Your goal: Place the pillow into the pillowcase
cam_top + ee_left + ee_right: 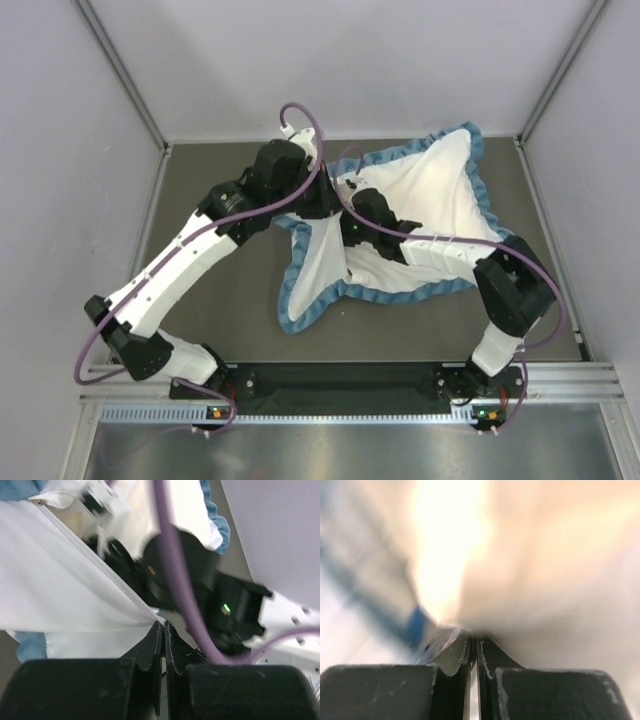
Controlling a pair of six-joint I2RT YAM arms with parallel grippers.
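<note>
Pillowcase (430, 190), the white-sided fabric case with blue ruffled edging, is lying spread on the dark table (220, 300). Left gripper (163, 630) is pinching its white edge. Right gripper (474, 642) is clenching amid blurred cream cloth, pillow or case I can't tell. Mouth-opening, I'm judging; next needs pulling it wide. Only overhead is showing the layout.

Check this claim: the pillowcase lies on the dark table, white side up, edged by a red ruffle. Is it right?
No. The ruffle is blue, not red; the top external view shows it. The rest stands: the pillowcase lies on the dark table, white side up.
</note>
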